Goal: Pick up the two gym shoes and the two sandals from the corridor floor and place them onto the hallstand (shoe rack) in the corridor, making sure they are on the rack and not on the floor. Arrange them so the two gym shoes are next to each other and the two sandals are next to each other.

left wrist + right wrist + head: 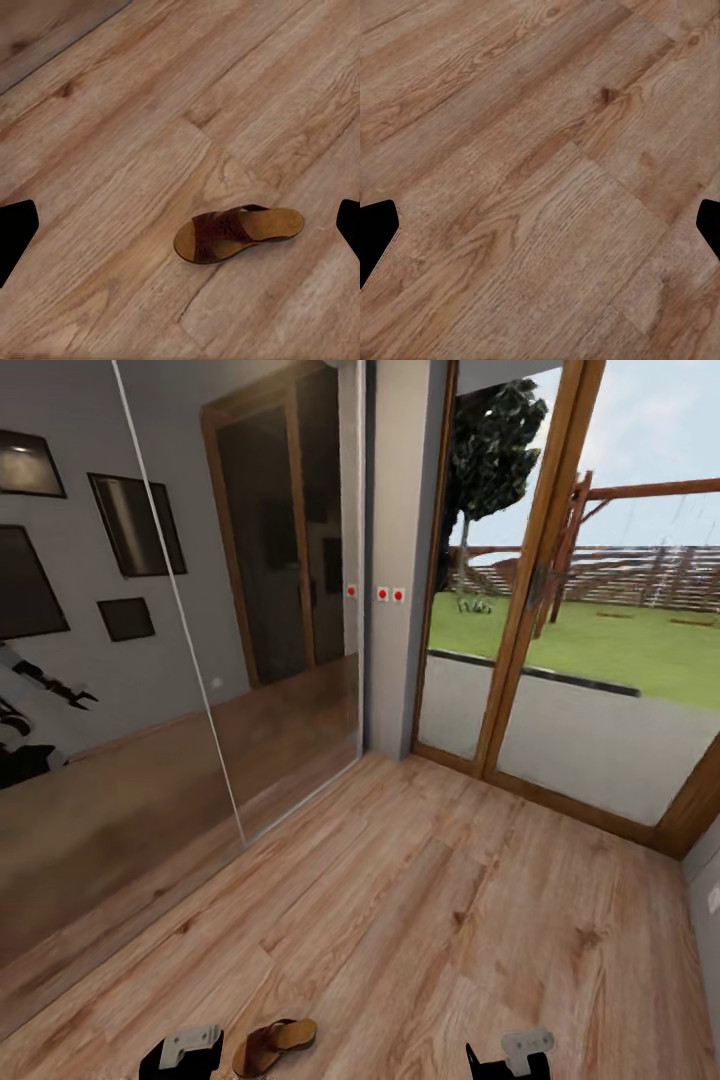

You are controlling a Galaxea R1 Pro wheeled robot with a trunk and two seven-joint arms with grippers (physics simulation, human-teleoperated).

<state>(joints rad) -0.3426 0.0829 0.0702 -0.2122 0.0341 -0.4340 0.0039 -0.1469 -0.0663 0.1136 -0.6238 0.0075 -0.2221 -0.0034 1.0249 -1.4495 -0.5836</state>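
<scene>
So one sandal (274,1046) is lying flat on the corridor floor (430,920), way down at the 6 o'clock edge of the head view, sole down and tan insole up. It sits just beside the left pincer (181,1054), off toward that pincer's 3 o'clock, while the right pincer (510,1057) is well apart from it further along. So I'd say the left arm is clearly the nearer one for this grab.

In the head view the long axis runs roughly from 8 to 2 o'clock. Through the left wrist camera the sandal (238,233) lies between the two dark fingertips but nearer the one at the frame's right edge, straps toward one end and bare insole toward the other.

Both pincers look spread apart with nothing in them; the right wrist camera just has bare planks between its fingertips (376,238).

No rack or other container around here, just a mirrored wardrobe (150,660) and a glass door (560,610).
</scene>
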